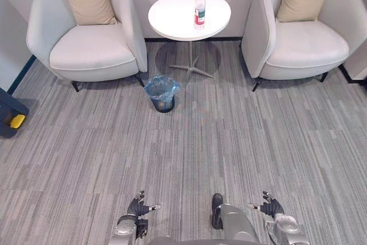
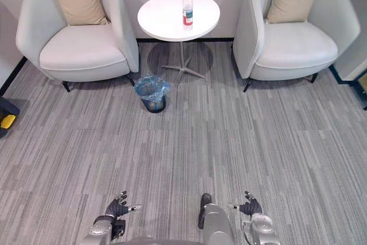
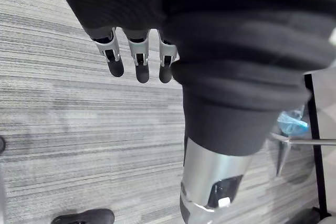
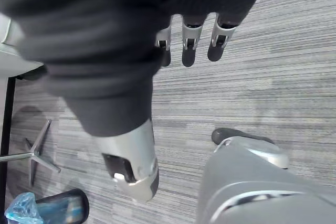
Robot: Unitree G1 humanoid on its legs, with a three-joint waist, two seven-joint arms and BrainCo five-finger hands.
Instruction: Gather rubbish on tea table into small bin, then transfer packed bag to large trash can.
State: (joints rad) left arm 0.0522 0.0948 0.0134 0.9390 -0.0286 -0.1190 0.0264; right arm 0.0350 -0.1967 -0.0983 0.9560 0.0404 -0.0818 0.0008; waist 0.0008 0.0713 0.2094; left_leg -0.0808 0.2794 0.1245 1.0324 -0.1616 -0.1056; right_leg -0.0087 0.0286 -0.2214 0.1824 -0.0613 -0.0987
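The left hand (image 1: 137, 206) and right hand (image 1: 269, 206) hang low over the carpet, fingers loosely spread and holding nothing, well apart from the tabletop (image 1: 172, 18). The bin (image 1: 162, 93), lined with a blue bag, sits near its foot. The bottle (image 1: 199, 7) stands upright on the tabletop, so I'd say nothing is gathered yet.

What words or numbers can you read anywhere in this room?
On the bottle: a red label, its print too small to read.
On the bin and the table: no writing that I can see.
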